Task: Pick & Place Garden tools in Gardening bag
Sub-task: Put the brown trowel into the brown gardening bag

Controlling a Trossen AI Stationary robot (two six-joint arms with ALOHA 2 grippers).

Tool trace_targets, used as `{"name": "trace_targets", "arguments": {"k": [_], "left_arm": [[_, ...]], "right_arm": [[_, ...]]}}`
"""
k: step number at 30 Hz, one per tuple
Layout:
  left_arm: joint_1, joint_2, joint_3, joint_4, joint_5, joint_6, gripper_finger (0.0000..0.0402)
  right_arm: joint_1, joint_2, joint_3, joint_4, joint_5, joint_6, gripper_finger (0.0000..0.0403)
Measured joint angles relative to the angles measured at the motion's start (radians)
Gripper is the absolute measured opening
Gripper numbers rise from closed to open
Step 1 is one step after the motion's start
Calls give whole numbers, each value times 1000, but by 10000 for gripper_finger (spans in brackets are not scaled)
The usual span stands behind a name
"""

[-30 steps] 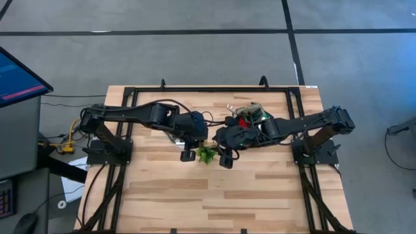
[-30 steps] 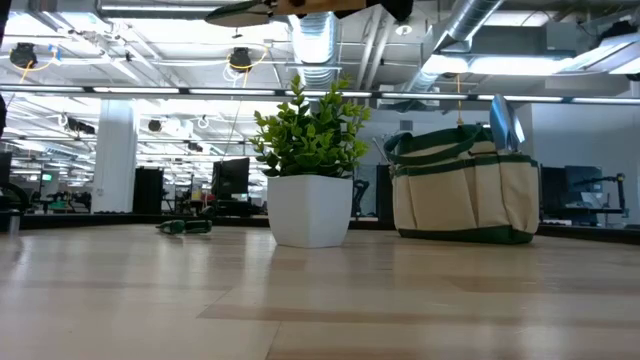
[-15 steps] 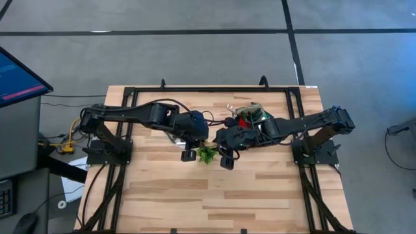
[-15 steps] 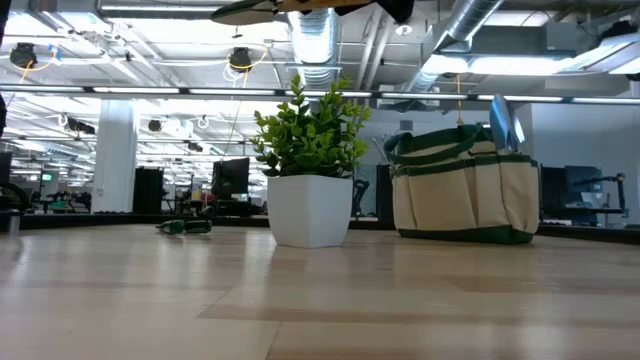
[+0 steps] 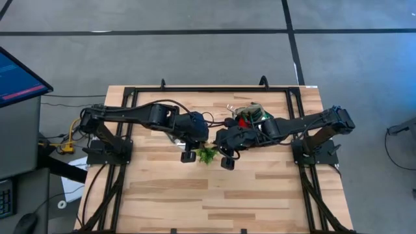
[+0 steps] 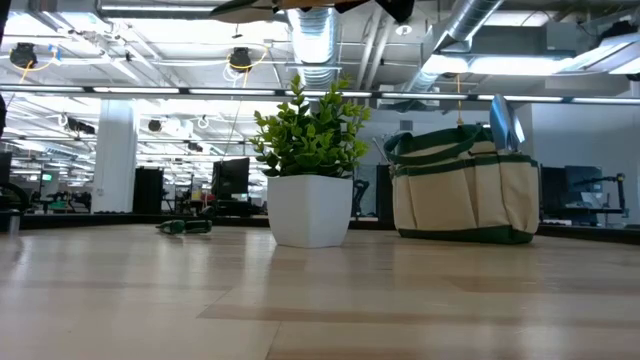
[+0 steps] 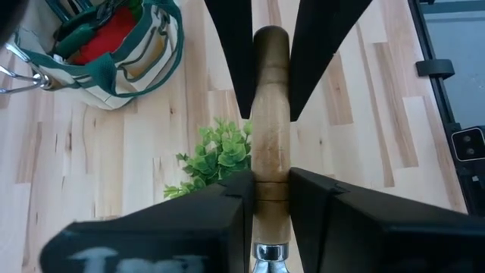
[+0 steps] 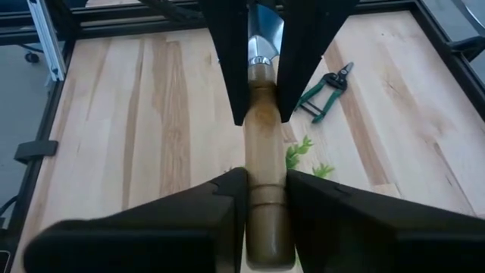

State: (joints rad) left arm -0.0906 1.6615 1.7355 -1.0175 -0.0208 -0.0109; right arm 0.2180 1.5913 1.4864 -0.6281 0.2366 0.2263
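Observation:
A wooden-handled trowel [image 7: 270, 114] hangs high above the small potted plant [image 5: 207, 155], held between both grippers. My left gripper [image 7: 270, 182] comes from the table's left and is shut on the handle near the metal neck. My right gripper [image 8: 265, 182] comes from the right and is shut on the handle's free end. The trowel's shiny blade [image 8: 263, 26] points toward the left arm. The gardening bag [image 5: 250, 114] stands upright on its base at the far right of the plant, with red gloves and tools inside [image 7: 106, 38]. My left gripper pinches the wooden handle between its two fingers just ahead of the metal neck [image 7: 270, 199]. The fingers slant down from the table's left and lie along the handle. The trowel is lifted clear, roughly level. My right gripper pinches the handle near its rounded free end [image 8: 265, 203] between its two fingers. Its fingers slant down from the table's right and run along the handle, facing the left gripper's fingers [image 8: 227, 68]. The trowel stays clear of the plant and table.
Green-handled pruning shears [image 8: 326, 89] lie on the table left of the plant, also seen low [image 6: 185, 226]. The plant's white pot [image 6: 310, 210] stands mid-table. Bare wood lies toward the near edge [image 5: 214, 201].

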Motion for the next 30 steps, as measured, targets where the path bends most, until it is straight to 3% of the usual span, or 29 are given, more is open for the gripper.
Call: {"name": "trace_targets", "arguments": {"k": [3, 12, 20, 30], "left_arm": [[0, 0, 0, 2, 0, -1, 40], [0, -15, 0, 54, -12, 2, 124], [36, -118, 1, 77, -26, -44, 129], [140, -322, -14, 95, 2, -259, 118]], "right_arm": [[0, 0, 0, 0, 1, 2, 60], [0, 0, -1, -4, 34, 2, 60], [7, -17, -1, -40, 88, 2, 60], [116, -103, -1, -131, 375, 2, 60]]}}
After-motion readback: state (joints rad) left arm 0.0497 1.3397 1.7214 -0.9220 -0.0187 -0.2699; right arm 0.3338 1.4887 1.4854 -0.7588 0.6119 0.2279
